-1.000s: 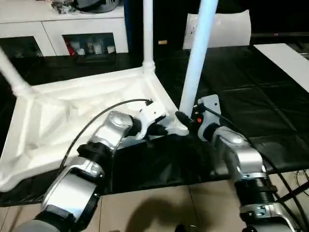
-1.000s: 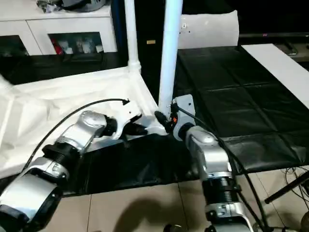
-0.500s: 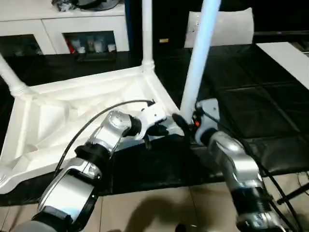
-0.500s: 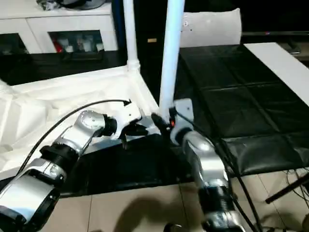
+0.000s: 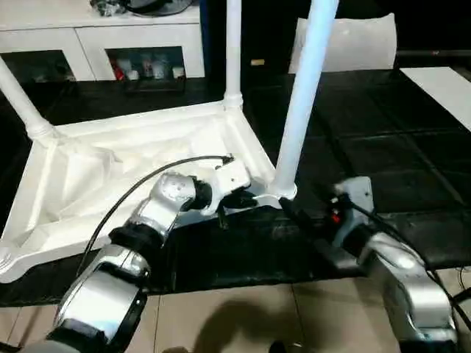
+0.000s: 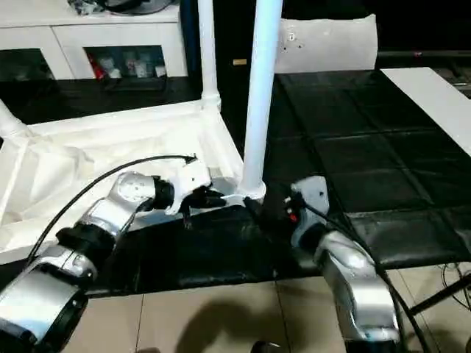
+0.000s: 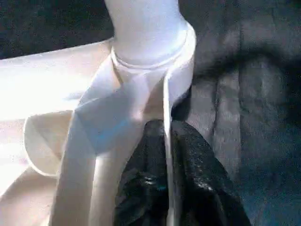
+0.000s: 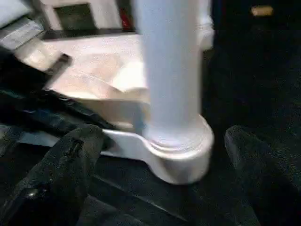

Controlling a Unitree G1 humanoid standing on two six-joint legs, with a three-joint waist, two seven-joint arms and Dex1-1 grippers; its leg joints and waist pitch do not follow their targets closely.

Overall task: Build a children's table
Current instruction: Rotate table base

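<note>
The children's table (image 5: 110, 169) lies upside down on the black mat, its white legs standing up in the corner sockets. The near right leg (image 5: 302, 95) rises from its round socket (image 8: 181, 155). My left gripper (image 5: 243, 200) is at the rim just left of that socket. In the left wrist view its black fingers (image 7: 141, 155) are shut on the thin rim wall (image 7: 165, 108). My right gripper (image 8: 162, 136) is open, with its fingers (image 8: 70, 155) spread wide. It sits a little back from the socket, touching nothing.
A black mat (image 5: 383, 132) covers the work table under the children's table, and bare tiles (image 5: 243, 316) lie nearest me. White cabinets (image 5: 103, 44) stand at the back left. A flat white panel (image 5: 353, 40) leans at the back, and a white strip (image 5: 441, 84) lies at the right.
My right gripper has opened wide and drawn back from the base of the near right leg. The left gripper stays on the rim.
</note>
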